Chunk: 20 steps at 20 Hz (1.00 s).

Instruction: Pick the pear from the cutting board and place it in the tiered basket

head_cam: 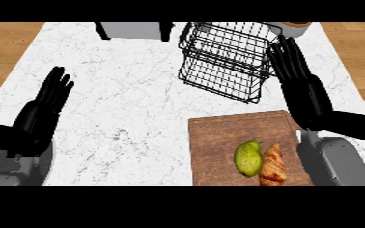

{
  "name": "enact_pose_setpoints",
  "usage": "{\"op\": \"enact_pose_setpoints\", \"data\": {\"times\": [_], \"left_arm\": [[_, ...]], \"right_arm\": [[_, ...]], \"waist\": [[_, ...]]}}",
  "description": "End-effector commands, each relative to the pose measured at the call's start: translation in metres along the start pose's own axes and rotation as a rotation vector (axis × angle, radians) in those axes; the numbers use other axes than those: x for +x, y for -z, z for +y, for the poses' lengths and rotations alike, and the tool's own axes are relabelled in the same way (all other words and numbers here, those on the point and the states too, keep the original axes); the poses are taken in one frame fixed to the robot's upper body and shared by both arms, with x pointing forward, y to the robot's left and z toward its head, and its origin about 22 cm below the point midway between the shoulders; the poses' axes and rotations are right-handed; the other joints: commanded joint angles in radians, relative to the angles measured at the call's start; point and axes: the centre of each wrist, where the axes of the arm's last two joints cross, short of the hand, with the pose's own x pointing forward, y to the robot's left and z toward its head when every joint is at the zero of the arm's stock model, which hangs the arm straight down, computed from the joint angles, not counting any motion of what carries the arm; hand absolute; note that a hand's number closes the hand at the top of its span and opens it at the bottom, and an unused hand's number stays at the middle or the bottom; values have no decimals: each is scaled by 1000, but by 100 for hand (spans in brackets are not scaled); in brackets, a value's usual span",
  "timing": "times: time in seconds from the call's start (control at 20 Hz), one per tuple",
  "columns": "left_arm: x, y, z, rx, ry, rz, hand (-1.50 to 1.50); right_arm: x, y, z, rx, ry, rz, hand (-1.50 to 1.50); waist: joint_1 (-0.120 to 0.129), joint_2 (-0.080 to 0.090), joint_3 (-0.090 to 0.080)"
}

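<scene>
The white marbled counter (128, 111) lay wide and bare at its left half. A green pear (247, 158) rested beside a croissant (273, 165) on the brown wooden cutting board (221, 145) at the near right edge; the black wire tiered basket (227, 58) stood behind. The left hand (41, 111) and right hand (299, 84) were held with fingers straight, holding nothing.

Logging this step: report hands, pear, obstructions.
Left hand and right hand open, fingers straight. Pear on cutting board, touching croissant. Tiered basket unobstructed.

A kitchen: marble counter (128, 106), wooden cutting board (221, 140), wire tiered basket (224, 58).
</scene>
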Motion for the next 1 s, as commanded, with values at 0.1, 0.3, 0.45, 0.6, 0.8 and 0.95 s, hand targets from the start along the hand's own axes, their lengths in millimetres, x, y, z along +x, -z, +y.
{"op": "enact_pose_setpoints", "data": {"times": [0.1, 0.3, 0.45, 0.6, 0.8, 0.95], "left_arm": [[5, 0, 22, 107, 173, -12, 0], [-7, -10, 39, 162, 215, 53, 0], [-4, -12, 48, 190, 300, 38, 0], [-12, -11, 44, 181, 335, 63, 0], [-15, -7, 35, 147, 342, 71, 0], [-16, -6, 25, 122, 347, 53, 0]], "right_arm": [[-21, -40, -13, -507, 45, 110, 150], [-7, -68, -53, -981, 6, -126, 150], [-84, -206, -39, -1404, -64, 647, -150], [-76, -227, -26, -1567, -152, 674, -150], [-51, -231, 10, -1546, -192, 717, -150], [-42, -243, 30, -1384, -198, 850, -150]], "waist": [[-65, 30, 23], [-250, -30, 50], [-170, 60, 20], [-137, 41, 18], [-100, 37, 13], [-56, 46, 11]]}}
